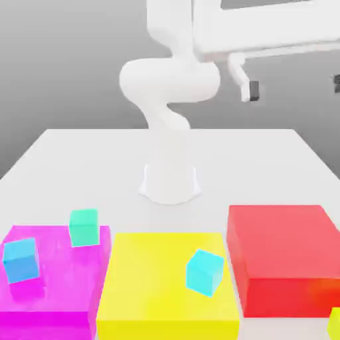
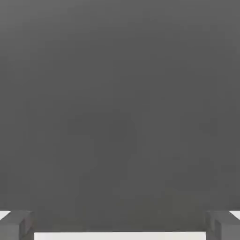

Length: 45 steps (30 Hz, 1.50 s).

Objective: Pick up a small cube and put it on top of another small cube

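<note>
Tabletop (image 1: 80, 156): a white, matte, flat surface; it carries the arm's base and all the blocks.
Room: a plain grey backdrop behind the tabletop, darker in the hand view.
Arm base (image 1: 170, 180): a white round foot, standing on the tabletop behind the yellow block.
Yellow block (image 1: 153, 292): big and flat, at the front of the tabletop; it is the landmark for the other places.
Magenta block (image 1: 60, 292): flat, touching or just beside the yellow block on the exterior view's left.
Red block (image 1: 285, 255): thicker, just beside the yellow block on the exterior view's right.
Teal cube (image 1: 84, 227): it sits on the far corner of the magenta block, near the yellow block's far left corner.
Blue cube (image 1: 21, 259): on the magenta block, well apart from the yellow block, a little tilted.
Cyan cube (image 1: 204, 271): on top of the yellow block, near its right edge, turned on a corner.
Lime cube (image 1: 335, 323): at the picture's right edge, in front of the red block, well apart from the teal cube.
Pincer (image 1: 295, 85): high above the red block, its fingers (image 2: 16, 225) wide apart, with nothing between them.
</note>
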Motion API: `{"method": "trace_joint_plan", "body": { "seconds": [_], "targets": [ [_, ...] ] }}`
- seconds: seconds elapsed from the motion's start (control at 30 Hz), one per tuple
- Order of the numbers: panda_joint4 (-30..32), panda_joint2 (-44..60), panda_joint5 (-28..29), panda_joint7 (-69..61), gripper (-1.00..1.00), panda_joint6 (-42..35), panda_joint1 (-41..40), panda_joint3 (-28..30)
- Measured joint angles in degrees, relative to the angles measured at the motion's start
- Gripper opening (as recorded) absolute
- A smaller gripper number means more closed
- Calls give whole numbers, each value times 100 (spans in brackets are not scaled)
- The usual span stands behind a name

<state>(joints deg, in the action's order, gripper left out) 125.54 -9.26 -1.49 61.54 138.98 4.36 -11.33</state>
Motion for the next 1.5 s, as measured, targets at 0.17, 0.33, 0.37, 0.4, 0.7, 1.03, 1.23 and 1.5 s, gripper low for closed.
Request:
{"method": "trace_joint_plan", "body": {
  "seconds": [0.17,0.33,0.37,0.4,0.7,1.03,1.23,1.5],
  "targets": [
    [-177,1060,324,699,0,203,370,-213],
    [-357,2128,699,1428,0,394,749,-227],
    [-394,2341,772,1572,0,431,840,-221],
    [-430,2554,841,1714,0,468,938,-210],
    [-786,4384,1359,2549,-100,1236,1645,112],
    [-678,3902,1196,2439,-100,868,1562,-8],
    [110,2636,803,1741,-100,447,740,274],
    [1354,954,497,777,-100,48,-621,1026]
  ]
}}
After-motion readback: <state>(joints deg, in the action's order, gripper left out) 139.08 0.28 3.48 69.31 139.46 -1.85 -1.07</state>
